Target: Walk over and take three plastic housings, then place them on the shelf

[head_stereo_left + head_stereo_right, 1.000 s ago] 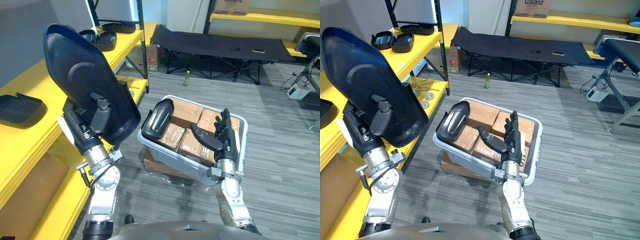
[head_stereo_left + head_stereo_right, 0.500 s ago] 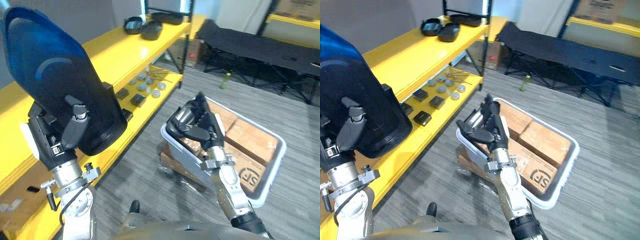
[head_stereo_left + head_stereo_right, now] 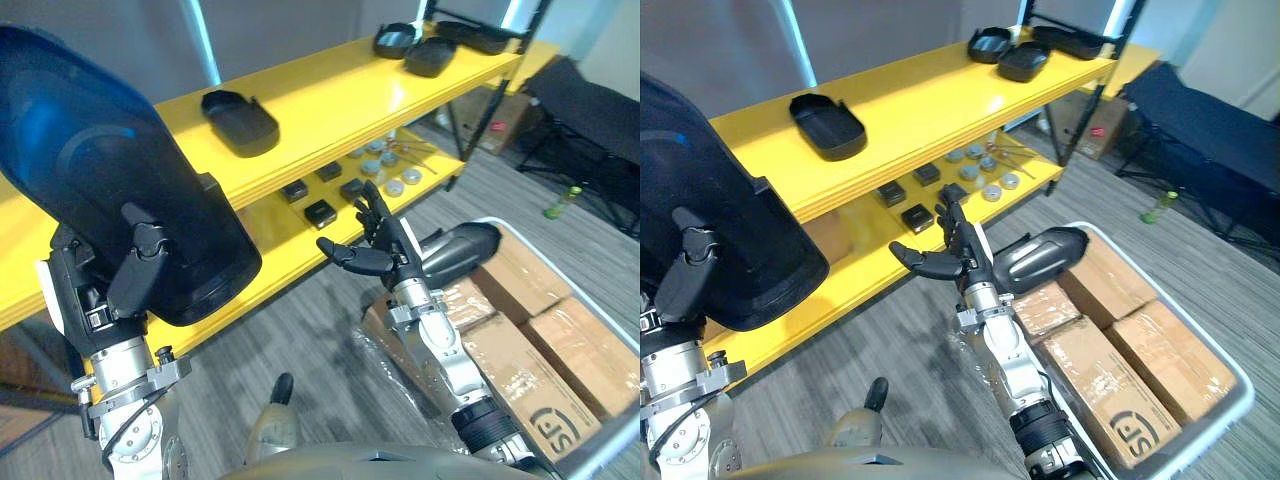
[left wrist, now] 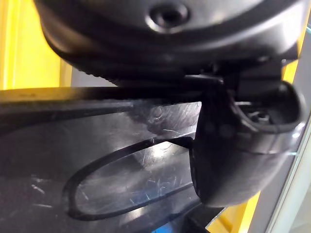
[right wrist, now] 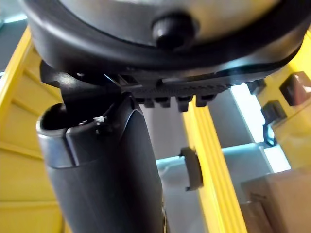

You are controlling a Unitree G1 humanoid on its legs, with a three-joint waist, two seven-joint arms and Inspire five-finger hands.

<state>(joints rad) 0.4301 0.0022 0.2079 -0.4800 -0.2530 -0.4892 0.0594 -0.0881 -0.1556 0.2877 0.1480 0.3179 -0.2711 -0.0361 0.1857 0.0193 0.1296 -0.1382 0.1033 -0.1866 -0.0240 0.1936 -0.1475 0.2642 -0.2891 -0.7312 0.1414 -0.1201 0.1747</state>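
Shows a large black plastic housing [image 3: 110,190], glossy and finely scratched up close. Shows a smaller black moulded housing [image 3: 1040,258] with a smooth sheen. Sets these against smooth yellow painted shelf boards [image 3: 330,100], brown cardboard boxes [image 3: 1110,385] under shiny clear film, and ribbed grey carpet [image 3: 300,330].

A yellow shelf [image 3: 930,110] runs from the near left to the far right. On its upper board, one black housing [image 3: 827,125] lies towards the near end. Two more black housings [image 3: 1008,55] lie side by side at the far end, with a longer dark piece [image 3: 1072,40] just beyond them. The lower board [image 3: 865,272] carries small black blocks [image 3: 915,215] and, farther along, round silver pieces [image 3: 985,160]. On the grey floor [image 3: 920,350], a white bin [image 3: 1243,388] with cardboard boxes [image 3: 1100,370] in it stands to the right. A green bottle [image 3: 1160,207] stands farther off.
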